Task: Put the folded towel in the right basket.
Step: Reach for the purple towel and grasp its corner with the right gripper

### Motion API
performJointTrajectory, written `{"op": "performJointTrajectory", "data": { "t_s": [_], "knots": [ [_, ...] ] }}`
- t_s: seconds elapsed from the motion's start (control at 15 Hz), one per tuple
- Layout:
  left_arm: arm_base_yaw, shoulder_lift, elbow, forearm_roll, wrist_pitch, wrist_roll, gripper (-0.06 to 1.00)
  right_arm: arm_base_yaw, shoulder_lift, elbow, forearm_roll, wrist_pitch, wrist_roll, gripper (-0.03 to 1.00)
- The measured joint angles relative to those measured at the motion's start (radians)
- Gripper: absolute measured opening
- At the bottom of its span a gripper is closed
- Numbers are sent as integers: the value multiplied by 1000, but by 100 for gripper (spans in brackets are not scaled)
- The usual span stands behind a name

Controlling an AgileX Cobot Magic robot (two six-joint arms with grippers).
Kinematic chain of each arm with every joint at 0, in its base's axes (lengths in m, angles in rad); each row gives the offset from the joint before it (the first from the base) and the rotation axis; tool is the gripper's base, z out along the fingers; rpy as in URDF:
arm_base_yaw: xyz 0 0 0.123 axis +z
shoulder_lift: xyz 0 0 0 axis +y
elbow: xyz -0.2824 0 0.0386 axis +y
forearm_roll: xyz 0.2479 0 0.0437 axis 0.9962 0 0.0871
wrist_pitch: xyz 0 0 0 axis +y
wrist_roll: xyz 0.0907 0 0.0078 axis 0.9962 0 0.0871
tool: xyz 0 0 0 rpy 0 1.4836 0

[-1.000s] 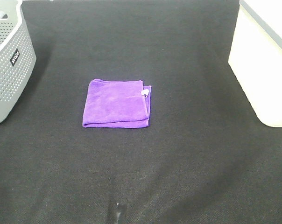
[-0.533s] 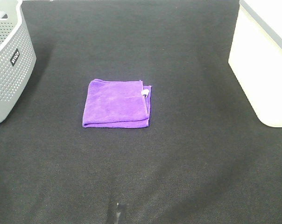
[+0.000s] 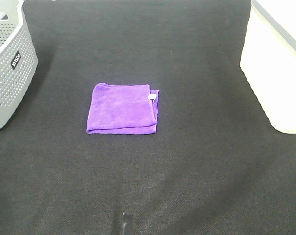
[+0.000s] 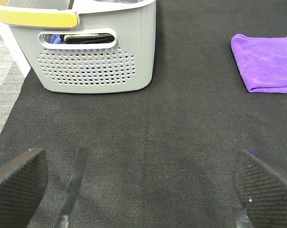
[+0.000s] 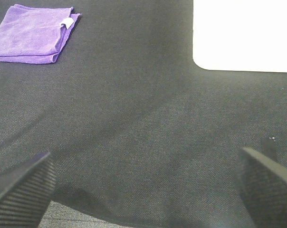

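Observation:
A folded purple towel (image 3: 122,108) with a small white tag lies flat on the black table, a little left of centre. It also shows in the left wrist view (image 4: 266,62) and in the right wrist view (image 5: 33,33). The white right basket (image 3: 278,63) stands at the right edge; its wall shows in the right wrist view (image 5: 243,33). Neither arm shows in the exterior high view. My left gripper (image 4: 141,187) is open and empty, far from the towel. My right gripper (image 5: 146,187) is open and empty, also far from it.
A grey perforated basket (image 3: 8,63) with a yellow handle (image 4: 36,18) stands at the left edge, with dark items inside. The black cloth covers the table; its left edge and grey floor (image 4: 3,90) show in the left wrist view.

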State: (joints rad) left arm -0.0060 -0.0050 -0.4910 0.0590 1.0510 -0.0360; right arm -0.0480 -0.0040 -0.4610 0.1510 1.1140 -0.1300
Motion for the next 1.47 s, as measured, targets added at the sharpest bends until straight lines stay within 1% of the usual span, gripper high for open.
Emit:
{"op": "performJointTrajectory", "data": {
  "t_s": [0.13, 0.2, 0.27, 0.33, 0.4, 0.47, 0.6, 0.67, 0.73, 0.87, 0.93, 1.13, 1.2, 1.27, 1.4, 1.47],
  "knots": [
    [0, 0, 0, 0, 0, 0, 99, 0, 22, 0, -7, -1, 0, 98],
    [0, 0, 0, 0, 0, 0, 99, 0, 75, -14, -26, -18, 0, 98],
    [0, 0, 0, 0, 0, 0, 99, 0, 176, -51, -45, -37, 1, 98],
    [0, 0, 0, 0, 0, 0, 99, 0, 176, -51, -45, -37, 1, 98],
    [0, 0, 0, 0, 0, 0, 99, 0, 526, -255, -51, -33, 24, 98],
    [0, 0, 0, 0, 0, 0, 99, 0, 526, -255, -51, -33, 24, 98],
    [0, 0, 0, 0, 0, 0, 99, 0, 821, -475, -39, -1, 28, 98],
    [0, 0, 0, 0, 0, 0, 99, 0, 934, -576, -13, 18, 25, 98],
    [0, 0, 0, 0, 0, 0, 99, 0, 1038, -677, 35, 39, 10, 98],
    [0, 0, 0, 0, 0, 0, 99, 3, 1229, -860, 187, 52, -41, 98],
    [0, 0, 0, 0, 0, 0, 99, 35, 1327, -929, 244, 51, -50, 98],
    [0, 0, 0, 0, 0, 0, 99, 234, 1653, -1052, 302, -19, -25, 98],
    [0, 0, 0, 0, 0, 0, 99, 284, 1765, -1095, 332, -25, -24, 98],
    [0, 0, 0, 0, 0, 0, 99, 325, 1912, -1169, 396, -24, -28, 98],
    [0, 0, 0, 0, 0, 0, 99, 337, 2052, -1260, 477, -29, -33, 98],
    [0, 0, 0, 0, 0, 0, 99, 337, 2102, -1292, 508, -51, -36, 98]
  ]
}}
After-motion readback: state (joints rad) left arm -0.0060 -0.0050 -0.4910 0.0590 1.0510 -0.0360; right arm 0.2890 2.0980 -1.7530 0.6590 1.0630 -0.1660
